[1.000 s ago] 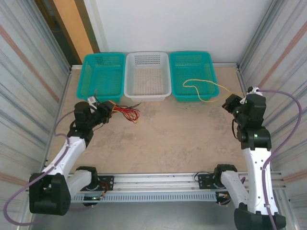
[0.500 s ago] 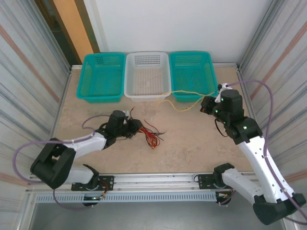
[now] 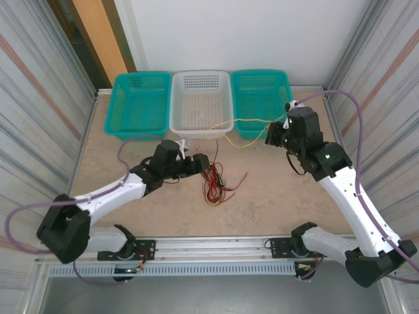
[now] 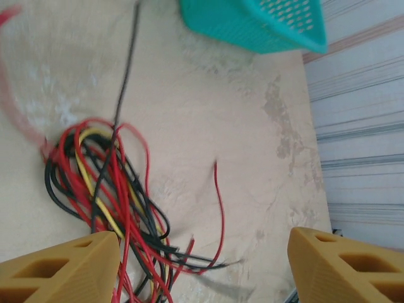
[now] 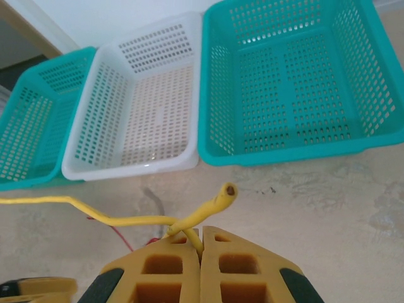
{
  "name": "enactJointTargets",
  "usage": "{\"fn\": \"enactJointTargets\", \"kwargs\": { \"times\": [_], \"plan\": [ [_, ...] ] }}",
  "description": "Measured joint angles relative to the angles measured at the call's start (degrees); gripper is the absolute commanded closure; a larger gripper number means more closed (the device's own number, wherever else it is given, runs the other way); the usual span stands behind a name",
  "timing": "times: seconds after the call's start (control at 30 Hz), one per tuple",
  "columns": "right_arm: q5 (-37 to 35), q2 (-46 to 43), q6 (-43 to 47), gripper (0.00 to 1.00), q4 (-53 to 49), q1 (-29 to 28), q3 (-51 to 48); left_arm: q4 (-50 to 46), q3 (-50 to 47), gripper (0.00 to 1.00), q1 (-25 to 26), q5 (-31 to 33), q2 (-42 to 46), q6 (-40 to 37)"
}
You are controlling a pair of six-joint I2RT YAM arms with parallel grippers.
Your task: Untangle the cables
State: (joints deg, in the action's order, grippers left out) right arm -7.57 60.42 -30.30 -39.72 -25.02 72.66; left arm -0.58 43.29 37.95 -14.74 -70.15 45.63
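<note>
A tangled bundle of red, black and yellow cables (image 3: pixel 216 184) lies on the table just right of my left gripper (image 3: pixel 204 162). In the left wrist view the bundle (image 4: pixel 107 183) sits on the table by the left finger, and the left gripper (image 4: pixel 202 271) stands open with only loose strand ends between its fingers. One black strand (image 4: pixel 126 69) runs away from the pile. My right gripper (image 3: pixel 272 136) is shut on a yellow cable (image 3: pixel 242 125), which stretches left in front of the baskets. In the right wrist view the yellow cable (image 5: pixel 126 221) is pinched between the shut fingers of the right gripper (image 5: pixel 201 243).
Three baskets stand along the back: a teal basket (image 3: pixel 139 135) on the left, a white basket (image 3: pixel 200 131) in the middle, a teal basket (image 3: pixel 260 73) on the right. Corrugated metal walls close both sides. The arms' rail runs along the near edge.
My left gripper has moved right and opened, letting go of the bundle, which now lies on the table. My right gripper has shifted left and back with the yellow cable.
</note>
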Motion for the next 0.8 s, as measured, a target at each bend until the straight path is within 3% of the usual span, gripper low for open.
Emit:
{"fn": "enactJointTargets", "kwargs": {
  "times": [0.3,0.47,0.57,0.67,0.8],
  "plan": [
    [5.4,0.1,-0.1,1.00,-0.7,4.5,0.0,-15.0,11.9,0.29,-0.9,2.8,6.3,-18.3],
    [9.4,0.1,0.0,1.00,-0.7,3.5,0.0,-19.5,18.9,0.27,-1.1,-1.8,6.3,-26.7],
    [10.6,0.1,0.0,1.00,-0.7,1.9,0.0,-20.3,23.3,0.33,-1.1,-4.8,5.5,-30.6],
    [11.5,0.1,0.0,1.00,-0.7,0.7,0.0,-20.0,25.5,0.38,-1.2,-8.3,3.2,-32.0],
    [12.4,-0.1,-0.2,1.00,-0.7,0.7,-0.2,-19.8,25.9,0.37,-1.1,-11.7,-1.3,-31.9]
  ]
}}
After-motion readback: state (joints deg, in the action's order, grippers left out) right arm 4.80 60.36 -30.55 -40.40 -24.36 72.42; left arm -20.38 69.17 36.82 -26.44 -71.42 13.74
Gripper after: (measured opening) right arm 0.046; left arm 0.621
